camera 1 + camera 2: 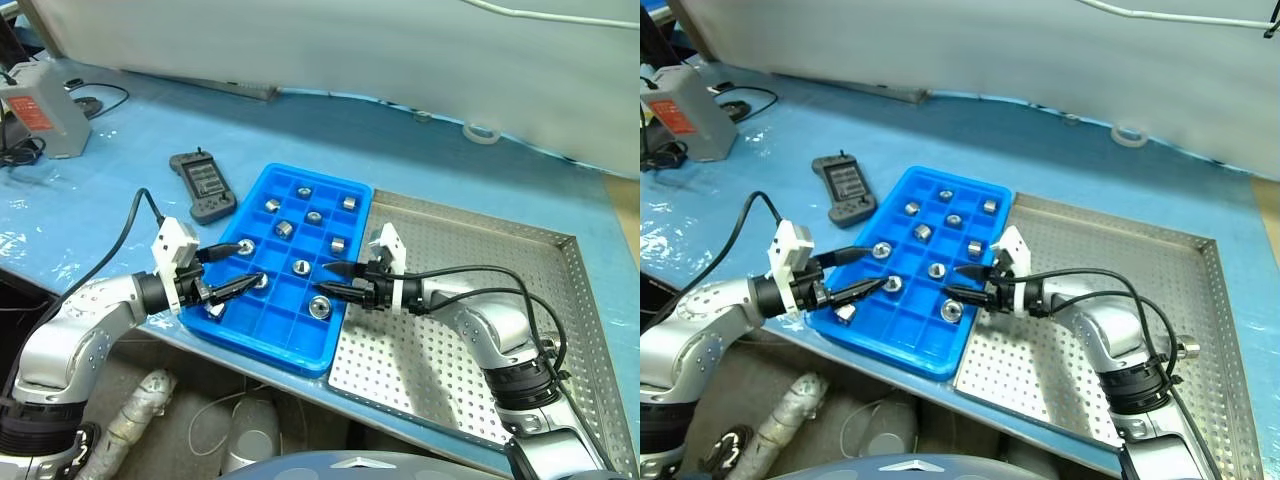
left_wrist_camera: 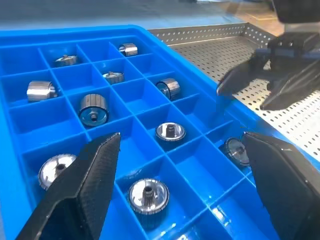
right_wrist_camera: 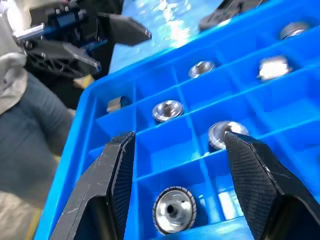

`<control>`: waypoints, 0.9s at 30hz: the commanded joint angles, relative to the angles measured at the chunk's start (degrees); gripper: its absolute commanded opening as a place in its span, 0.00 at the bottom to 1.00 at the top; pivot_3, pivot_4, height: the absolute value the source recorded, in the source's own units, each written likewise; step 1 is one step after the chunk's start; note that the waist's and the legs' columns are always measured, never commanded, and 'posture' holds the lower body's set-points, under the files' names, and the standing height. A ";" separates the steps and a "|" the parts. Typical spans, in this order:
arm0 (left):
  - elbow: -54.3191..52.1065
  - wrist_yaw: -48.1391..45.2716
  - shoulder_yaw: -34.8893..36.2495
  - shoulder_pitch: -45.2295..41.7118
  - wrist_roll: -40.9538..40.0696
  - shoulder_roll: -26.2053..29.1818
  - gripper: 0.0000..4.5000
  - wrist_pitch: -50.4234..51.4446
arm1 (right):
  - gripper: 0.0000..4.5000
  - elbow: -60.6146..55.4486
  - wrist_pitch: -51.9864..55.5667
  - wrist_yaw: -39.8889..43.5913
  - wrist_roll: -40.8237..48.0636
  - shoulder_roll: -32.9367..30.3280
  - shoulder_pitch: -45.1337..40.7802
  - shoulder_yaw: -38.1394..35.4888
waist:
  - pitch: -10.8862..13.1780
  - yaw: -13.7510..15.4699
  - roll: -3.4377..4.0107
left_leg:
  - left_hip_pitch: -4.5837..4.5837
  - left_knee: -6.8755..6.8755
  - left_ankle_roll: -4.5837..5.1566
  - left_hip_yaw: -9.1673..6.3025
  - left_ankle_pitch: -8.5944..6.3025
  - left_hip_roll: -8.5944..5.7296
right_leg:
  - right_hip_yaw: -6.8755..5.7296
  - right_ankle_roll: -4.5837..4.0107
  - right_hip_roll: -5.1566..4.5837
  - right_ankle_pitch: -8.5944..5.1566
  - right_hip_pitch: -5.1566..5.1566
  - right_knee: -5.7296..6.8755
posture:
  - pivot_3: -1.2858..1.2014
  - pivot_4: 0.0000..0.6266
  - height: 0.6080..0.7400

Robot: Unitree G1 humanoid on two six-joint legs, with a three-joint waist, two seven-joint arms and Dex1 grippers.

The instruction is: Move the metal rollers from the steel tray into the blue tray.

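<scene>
Hovering spread, empty: both end effectors, R (image 1: 327, 279) just above roller (image 1: 320, 307) in blue tray (image 1: 262, 345).

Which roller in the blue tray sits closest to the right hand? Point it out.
The roller in the blue tray's near row, at the edge bordering the steel tray. It lies right under the open right hand; the other rollers sit further off.

Eleven metal rollers (image 1: 284, 229) in one blue tray (image 1: 262, 340), one steel tray (image 1: 560, 290)
</scene>
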 commanded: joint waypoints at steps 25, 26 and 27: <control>46.47 -23.97 -18.78 -37.31 14.36 -21.21 0.91 -20.83 | 0.65 -14.18 -14.09 -24.03 -5.69 -0.92 31.00 -33.91 | -0.59 -13.86 -0.23 | -0.14 0.36 0.61 0.64 -0.33 -0.34 | 0.68 0.16 -0.08 0.14 0.04 -0.46 | 0.35 0.24 1.00; 47.27 -24.28 -18.68 -37.68 14.60 -21.60 0.91 -21.26 | 0.65 -14.00 -14.45 -24.25 -5.86 -0.70 31.26 -33.65 | -0.59 -14.37 -0.20 | -0.17 0.44 0.66 0.64 -0.36 -0.33 | 0.71 0.15 -0.08 0.15 0.04 -0.46 | 0.35 0.24 1.00; 48.03 -24.55 -18.59 -38.02 14.89 -21.91 0.91 -21.72 | 0.65 -13.38 -14.95 -24.33 -6.09 -0.54 31.26 -33.43 | -0.59 -14.73 -0.18 | -0.17 0.48 0.71 0.64 -0.39 -0.37 | 0.74 0.13 -0.12 0.16 0.04 -0.47 | 0.35 0.24 1.00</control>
